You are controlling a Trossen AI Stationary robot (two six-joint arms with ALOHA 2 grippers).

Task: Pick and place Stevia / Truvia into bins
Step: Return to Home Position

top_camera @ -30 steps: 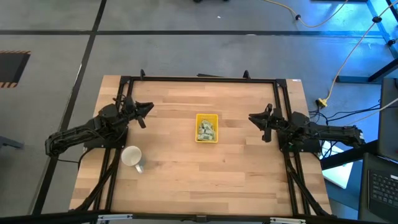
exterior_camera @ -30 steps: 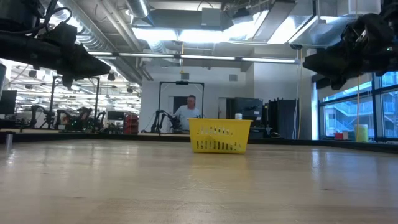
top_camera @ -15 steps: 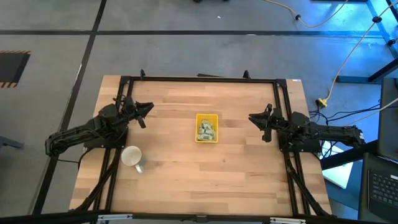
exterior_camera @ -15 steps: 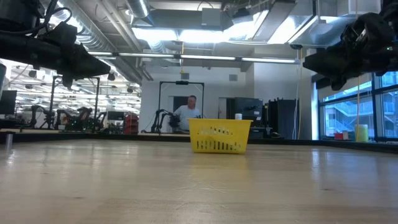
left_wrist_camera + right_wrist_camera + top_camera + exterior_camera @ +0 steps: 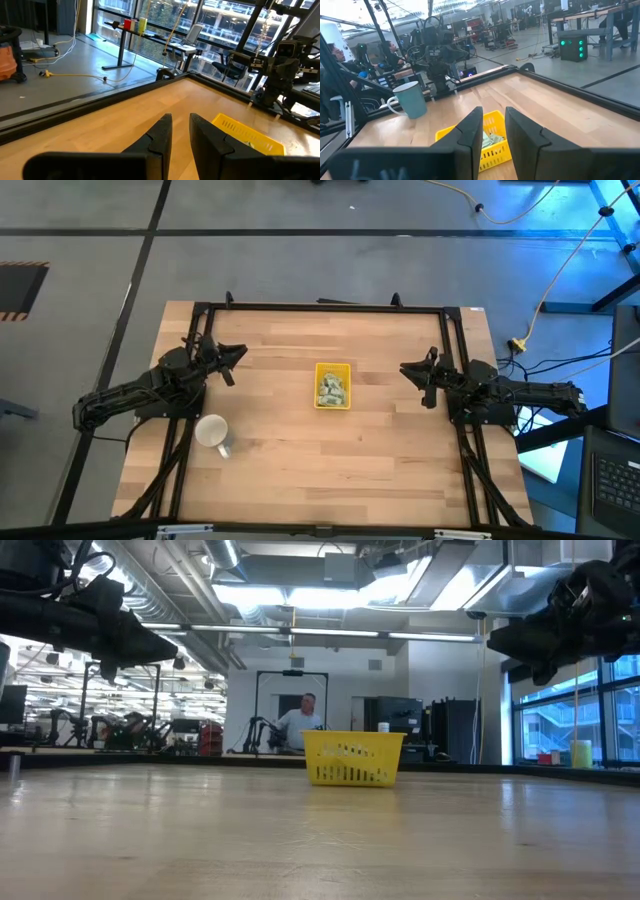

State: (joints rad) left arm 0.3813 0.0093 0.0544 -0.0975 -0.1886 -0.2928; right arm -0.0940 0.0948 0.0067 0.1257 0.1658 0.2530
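Yellow bin (image 5: pixel 333 366) mid-table holds heaped Stevia pkts (image 5: pixel 332 389); white mug (image 5: pixel 210 430) upright, apart.

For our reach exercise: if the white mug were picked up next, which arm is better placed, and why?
Probably left. The white mug stands on the table's left side, near the left gripper; the right gripper waits across the table, beyond the yellow tray.

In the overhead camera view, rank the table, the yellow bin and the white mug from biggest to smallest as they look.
1. the table, by far
2. the yellow bin
3. the white mug, which looks only slightly smaller than the bin, so that call is close
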